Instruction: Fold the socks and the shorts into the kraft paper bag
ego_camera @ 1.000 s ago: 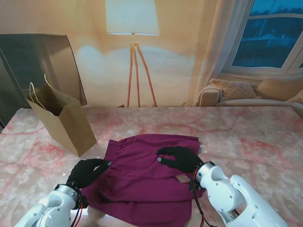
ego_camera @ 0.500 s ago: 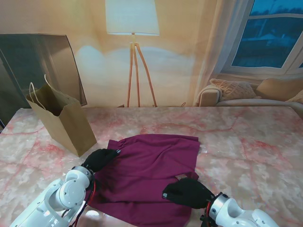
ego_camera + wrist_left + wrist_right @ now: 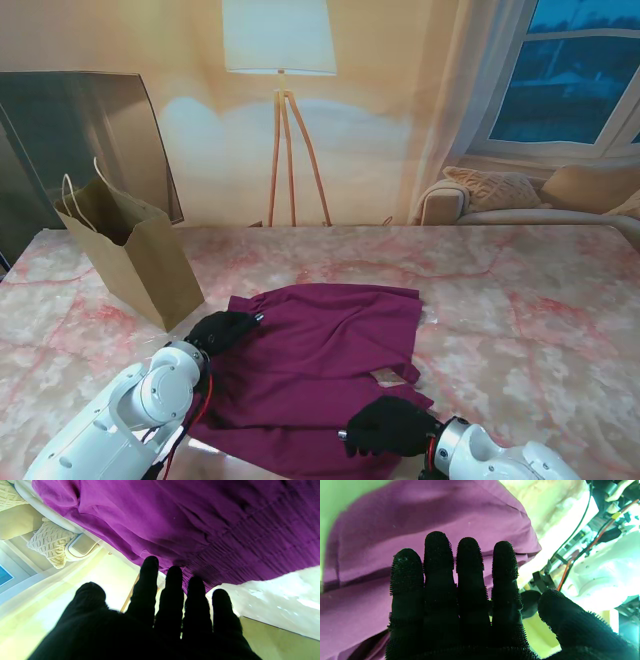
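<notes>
Sliding nearer to me since a second ago, right hand resting flat, fingers together, on shorts hem; left hand spread at waistband corner. Shorts lying beside bag. Fold likely starting; socks unseen.

No readable text (bag unprinted); none

Both hands, left hand and right hand, lie flat, fingers extended.

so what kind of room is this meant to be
Probably a staged living room: a printed-looking backdrop shows a floor lamp, a sofa and a window behind the marble-pattern table.
</notes>
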`<action>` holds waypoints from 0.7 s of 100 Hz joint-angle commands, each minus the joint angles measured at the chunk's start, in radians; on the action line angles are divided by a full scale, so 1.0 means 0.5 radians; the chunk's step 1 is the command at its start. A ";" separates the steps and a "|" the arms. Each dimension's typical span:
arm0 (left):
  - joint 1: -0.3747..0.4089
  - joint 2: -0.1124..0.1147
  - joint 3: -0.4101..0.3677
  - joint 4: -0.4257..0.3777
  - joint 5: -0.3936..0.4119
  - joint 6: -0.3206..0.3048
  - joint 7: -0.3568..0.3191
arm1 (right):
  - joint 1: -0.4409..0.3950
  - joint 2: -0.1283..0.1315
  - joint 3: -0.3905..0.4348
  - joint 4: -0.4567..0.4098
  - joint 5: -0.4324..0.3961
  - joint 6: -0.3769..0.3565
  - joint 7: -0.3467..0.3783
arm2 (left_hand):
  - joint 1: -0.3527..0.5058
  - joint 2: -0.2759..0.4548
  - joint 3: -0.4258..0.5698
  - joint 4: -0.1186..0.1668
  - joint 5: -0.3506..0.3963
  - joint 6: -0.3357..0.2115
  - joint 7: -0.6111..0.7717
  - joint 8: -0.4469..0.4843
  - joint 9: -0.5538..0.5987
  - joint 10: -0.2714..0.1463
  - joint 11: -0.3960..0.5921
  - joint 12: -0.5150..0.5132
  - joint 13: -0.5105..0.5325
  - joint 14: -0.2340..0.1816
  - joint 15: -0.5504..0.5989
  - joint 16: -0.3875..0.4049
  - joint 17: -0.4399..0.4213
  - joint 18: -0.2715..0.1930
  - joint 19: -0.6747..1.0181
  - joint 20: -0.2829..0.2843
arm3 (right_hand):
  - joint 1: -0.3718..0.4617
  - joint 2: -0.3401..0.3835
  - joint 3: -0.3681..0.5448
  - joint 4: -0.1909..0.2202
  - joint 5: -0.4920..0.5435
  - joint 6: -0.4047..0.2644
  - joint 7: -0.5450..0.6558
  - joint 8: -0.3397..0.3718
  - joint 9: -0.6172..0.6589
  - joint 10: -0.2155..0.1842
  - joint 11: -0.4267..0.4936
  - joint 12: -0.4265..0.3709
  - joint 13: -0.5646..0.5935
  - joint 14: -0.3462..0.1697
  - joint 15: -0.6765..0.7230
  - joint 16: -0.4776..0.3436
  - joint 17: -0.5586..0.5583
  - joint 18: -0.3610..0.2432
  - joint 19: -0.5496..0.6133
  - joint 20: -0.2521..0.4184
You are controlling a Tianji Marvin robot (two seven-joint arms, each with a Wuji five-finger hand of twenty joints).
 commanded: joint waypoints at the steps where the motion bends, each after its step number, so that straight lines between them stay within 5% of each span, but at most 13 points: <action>1: -0.005 -0.005 -0.001 0.005 -0.007 0.008 -0.013 | -0.014 0.014 -0.011 0.026 -0.036 0.035 0.007 | 0.040 0.036 0.050 -0.068 -0.018 -0.029 -0.009 -0.014 -0.039 -0.054 0.008 -0.027 -0.024 -0.044 -0.034 -0.019 -0.018 -0.052 -0.012 -0.020 | -0.019 0.052 -0.003 -0.081 0.051 -0.034 0.053 -0.004 0.101 0.022 -0.061 -0.049 0.041 0.024 -0.001 -0.052 0.006 0.015 0.074 -0.078; 18: 0.008 -0.002 -0.016 -0.009 0.001 0.030 -0.020 | -0.022 0.016 0.002 0.072 -0.059 0.088 0.024 | 0.043 0.040 0.046 -0.069 -0.014 -0.026 -0.008 -0.015 -0.042 -0.045 0.008 -0.030 -0.030 -0.046 -0.033 -0.020 -0.022 -0.054 -0.007 -0.017 | -0.019 0.094 -0.086 -0.078 -0.154 -0.060 -0.066 -0.022 -0.190 -0.047 -0.431 -0.165 -0.362 -0.138 -0.336 -0.223 -0.360 -0.176 -0.310 -0.196; 33: 0.023 -0.002 -0.033 -0.023 0.009 0.059 -0.016 | -0.045 0.024 0.027 0.074 -0.107 0.133 0.072 | 0.043 0.043 0.041 -0.069 -0.027 -0.023 -0.016 -0.018 -0.060 -0.044 0.001 -0.033 -0.052 -0.048 -0.041 -0.024 -0.036 -0.058 -0.011 -0.019 | -0.009 0.179 -0.214 -0.069 -0.270 -0.111 -0.054 0.088 -0.395 -0.088 -0.526 -0.178 -0.589 -0.233 -0.437 -0.270 -0.538 -0.276 -0.529 -0.112; 54: 0.043 0.005 -0.061 -0.035 0.025 0.093 -0.035 | -0.122 0.032 0.106 0.011 -0.168 0.211 0.146 | 0.041 0.050 0.033 -0.068 -0.036 -0.017 -0.025 -0.020 -0.072 -0.048 0.000 -0.033 -0.070 -0.050 -0.044 -0.026 -0.051 -0.055 -0.020 -0.024 | -0.020 0.323 -0.379 -0.066 -0.168 -0.213 0.261 0.541 -0.253 -0.050 -0.273 -0.069 -0.369 -0.139 -0.271 -0.160 -0.397 -0.207 -0.379 0.131; 70: 0.066 0.012 -0.083 -0.043 0.033 0.092 -0.052 | -0.220 0.031 0.198 -0.068 -0.227 0.235 0.168 | 0.043 0.052 0.028 -0.066 -0.034 -0.017 -0.029 -0.019 -0.072 -0.050 -0.001 -0.032 -0.067 -0.046 -0.043 -0.025 -0.049 -0.051 -0.017 -0.023 | -0.038 0.351 -0.411 -0.064 -0.046 -0.277 0.416 0.733 -0.071 -0.038 -0.151 -0.036 -0.162 -0.087 -0.157 -0.104 -0.251 -0.149 -0.181 0.197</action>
